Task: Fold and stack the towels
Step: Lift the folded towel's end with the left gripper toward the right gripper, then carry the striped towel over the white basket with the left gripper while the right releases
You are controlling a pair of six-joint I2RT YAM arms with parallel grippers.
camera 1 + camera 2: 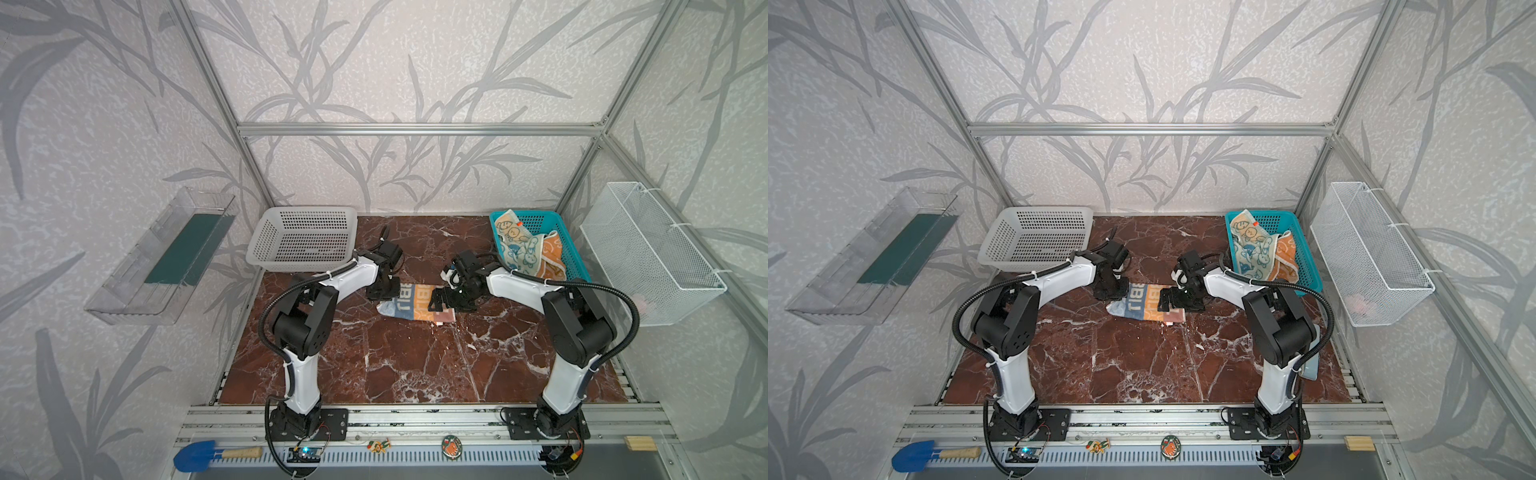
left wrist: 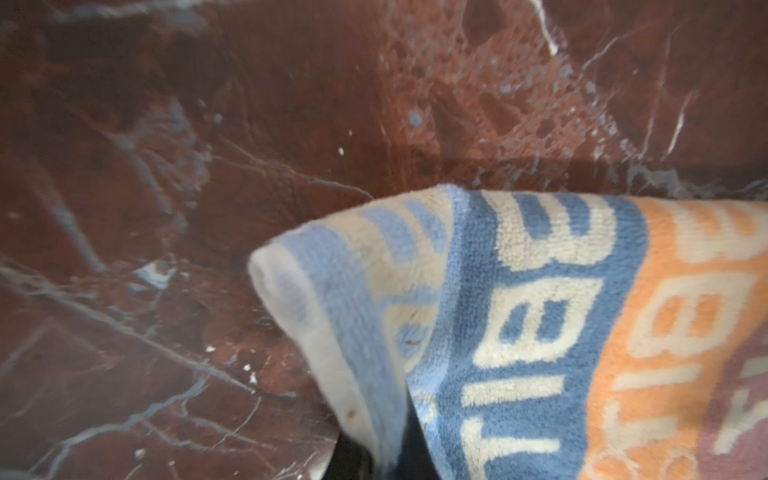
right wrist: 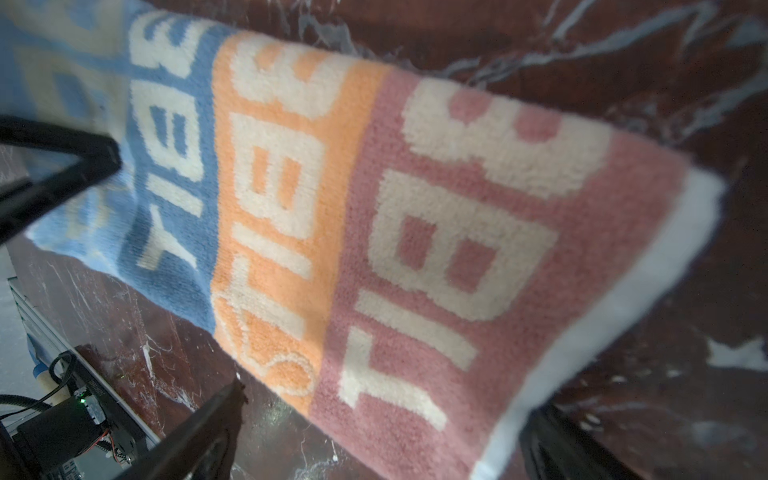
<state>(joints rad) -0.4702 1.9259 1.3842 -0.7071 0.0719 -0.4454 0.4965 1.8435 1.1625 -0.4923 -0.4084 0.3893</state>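
Terry stripes of blue, orange and pink mark the one towel out on the table (image 1: 415,365): the striped towel (image 1: 409,307) lies at the middle, between the two arms. Only the last letters of its lettering show, so it looks to be folded once along its length already, though the frames do not settle that. The left gripper (image 1: 387,293) has its jaws together, pinched on the towel's pale blue end, which curls up off the marble in the left wrist view. The right gripper (image 1: 439,300) has its jaws wide apart over the pink end; its fingers (image 3: 199,424) stand on either side of the cloth and grip nothing. The bunny towel (image 1: 517,245) and the orange towel (image 1: 552,253) lie crumpled together in the teal basket (image 1: 544,216) at the back right, unfolded. No towel shows in the grey basket (image 1: 266,249) at the back left, and no stack has been started anywhere in view. By my reading the task is early: the first towel is held by the left gripper alone, with the right gripper open and empty. Two more towels then need fetching, folding and stacking.
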